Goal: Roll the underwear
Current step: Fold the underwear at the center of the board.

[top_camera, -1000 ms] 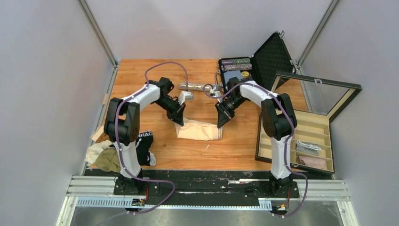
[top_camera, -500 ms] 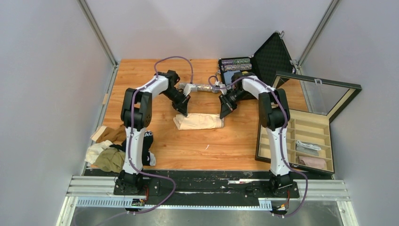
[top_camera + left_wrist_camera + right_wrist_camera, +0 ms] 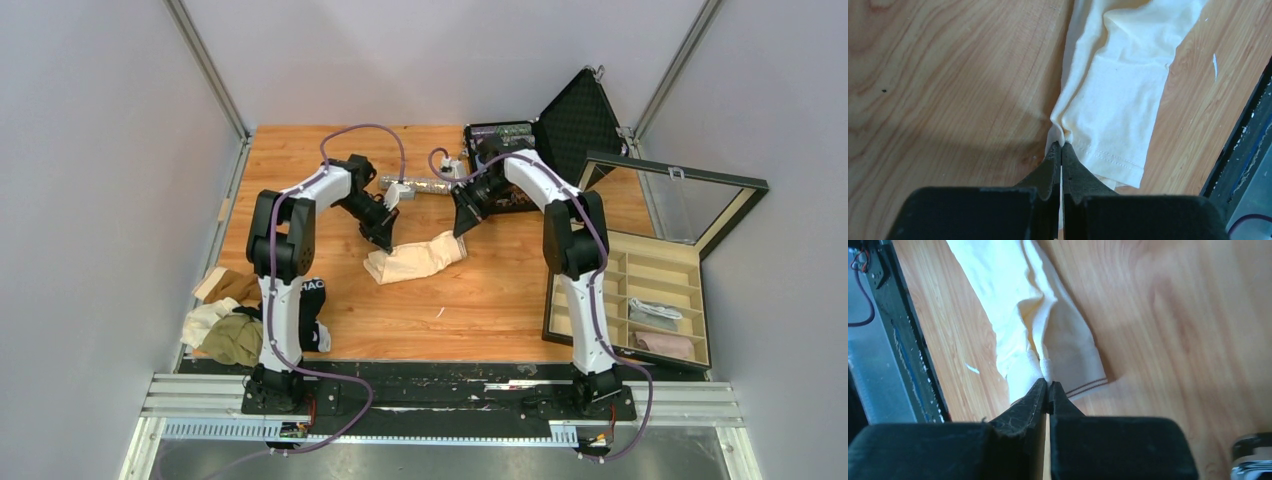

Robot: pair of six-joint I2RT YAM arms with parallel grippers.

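Observation:
A cream-beige underwear [image 3: 415,257] lies folded in a long strip mid-table, also in the left wrist view [image 3: 1118,105] and right wrist view [image 3: 1023,310]. My left gripper [image 3: 384,241] is shut on its left end; the fingertips [image 3: 1061,148] pinch a fold of cloth. My right gripper [image 3: 459,228] is shut on its right end, pinching the edge [image 3: 1048,385] near the brown-striped hem. More underwear lies piled at the near left: black with white lettering [image 3: 308,305], olive-green [image 3: 232,340], white [image 3: 205,320] and brown [image 3: 232,286].
A glittery silver tube [image 3: 420,186] lies behind the cloth between the arms. An open black case [image 3: 570,115] stands at the back right. A divided wooden box [image 3: 650,300] with a glass lid [image 3: 670,195] sits at the right, holding rolled garments [image 3: 665,345].
Both grippers moved toward the back of the table, dragging the cream-beige underwear with them. Its right end has gone further back, so the strip now lies slanted.

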